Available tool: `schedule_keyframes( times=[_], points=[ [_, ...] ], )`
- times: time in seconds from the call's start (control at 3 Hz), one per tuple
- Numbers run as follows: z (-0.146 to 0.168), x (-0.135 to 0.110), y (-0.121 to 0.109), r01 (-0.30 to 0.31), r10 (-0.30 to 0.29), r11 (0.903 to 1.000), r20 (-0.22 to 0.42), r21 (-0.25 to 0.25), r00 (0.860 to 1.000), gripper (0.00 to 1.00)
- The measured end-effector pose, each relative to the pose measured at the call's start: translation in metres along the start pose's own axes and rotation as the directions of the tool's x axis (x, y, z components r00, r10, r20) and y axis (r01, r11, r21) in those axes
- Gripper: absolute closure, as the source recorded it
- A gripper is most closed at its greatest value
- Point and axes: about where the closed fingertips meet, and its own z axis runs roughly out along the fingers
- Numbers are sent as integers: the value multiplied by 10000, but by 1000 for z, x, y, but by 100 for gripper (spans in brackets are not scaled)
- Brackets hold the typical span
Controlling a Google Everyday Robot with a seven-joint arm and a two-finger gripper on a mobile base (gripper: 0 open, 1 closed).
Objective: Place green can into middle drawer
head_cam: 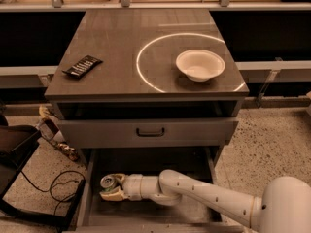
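Observation:
The green can (107, 182) shows its silver top with pull tab at the left end of the open middle drawer (146, 213), a deep grey tray pulled out at the bottom of the cabinet. My gripper (110, 190) is inside the tray, opening around the can from the right, and the can stands upright near the tray's left wall. My white arm (204, 198) reaches in from the lower right across the tray. The can's lower sides are hidden by the fingers.
A shut grey drawer front with a black handle (149, 131) sits above the tray. On the cabinet top are a white bowl (200, 64) and a black remote-like object (82, 66). Black cables (58, 184) and a dark case (14, 147) lie on the floor to the left.

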Motion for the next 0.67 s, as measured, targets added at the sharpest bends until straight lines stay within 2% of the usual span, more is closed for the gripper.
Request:
schedule_keyframes(
  times=[0.67],
  points=[
    [1, 0, 1, -1, 1, 10000, 7, -28, 10000, 4]
  ],
)
